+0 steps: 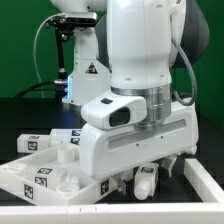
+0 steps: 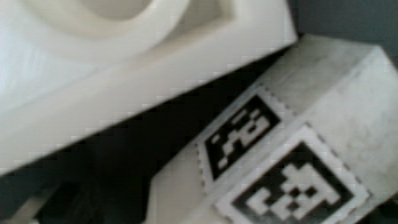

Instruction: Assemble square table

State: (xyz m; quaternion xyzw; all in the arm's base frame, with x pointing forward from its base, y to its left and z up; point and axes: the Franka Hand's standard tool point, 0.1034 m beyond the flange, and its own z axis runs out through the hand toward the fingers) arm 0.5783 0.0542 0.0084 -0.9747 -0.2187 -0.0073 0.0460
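The square table top [image 1: 40,178] lies flat at the exterior view's lower left, white with tags on its rim. My gripper [image 1: 150,172] hangs low just to its right, jaws open. A white tagged leg [image 1: 147,184] lies on the table under them, between the dark fingers; I cannot tell whether they touch it. In the wrist view that leg [image 2: 267,150] fills the frame at very close range, showing two black-and-white tags. The table top's edge with a round socket [image 2: 125,70] sits beside it. My own fingertips show at the bottom corners of that view.
One more white leg and a flat tagged sheet lie behind the table top. A white raised bar [image 1: 205,185] runs along the exterior view's lower right. The robot base with a warning triangle [image 1: 88,70] stands at the back.
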